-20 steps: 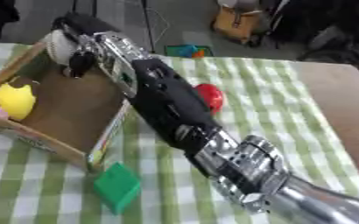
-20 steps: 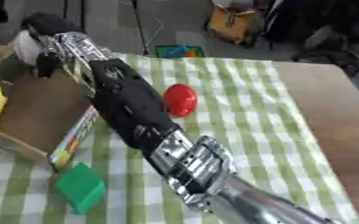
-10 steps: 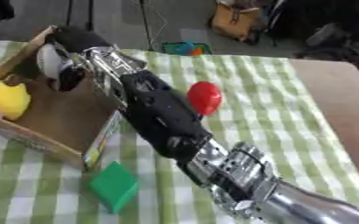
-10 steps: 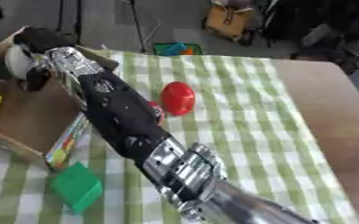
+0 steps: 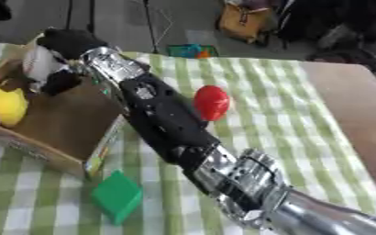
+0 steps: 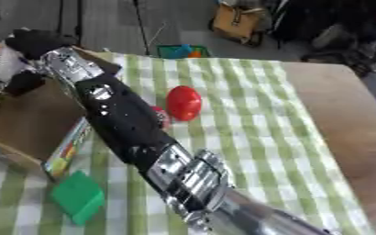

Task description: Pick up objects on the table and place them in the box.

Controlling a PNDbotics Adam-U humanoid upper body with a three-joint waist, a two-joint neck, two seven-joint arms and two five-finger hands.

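My right arm stretches from the lower right across the table to the open cardboard box (image 5: 103, 146) at the left. Over the box's far end, my right hand (image 5: 65, 79) is shut on a white rounded object (image 5: 39, 63), dark fingers curled round it. A yellow object (image 5: 4, 105) lies inside the box at its left side. A red rounded object (image 5: 211, 102) sits on the green checked cloth just right of my forearm. A green block (image 5: 117, 196) lies on the cloth in front of the box. My left hand shows in neither view.
The checked cloth ends at the right, where bare brown tabletop (image 5: 348, 110) runs to the edge. Beyond the far edge, a tan bag (image 5: 246, 20) and a small colourful thing (image 5: 190, 50) lie on the floor.
My right hand has carried the white object leftward and a little lower, further in over the box. The red, green and yellow objects have stayed put.
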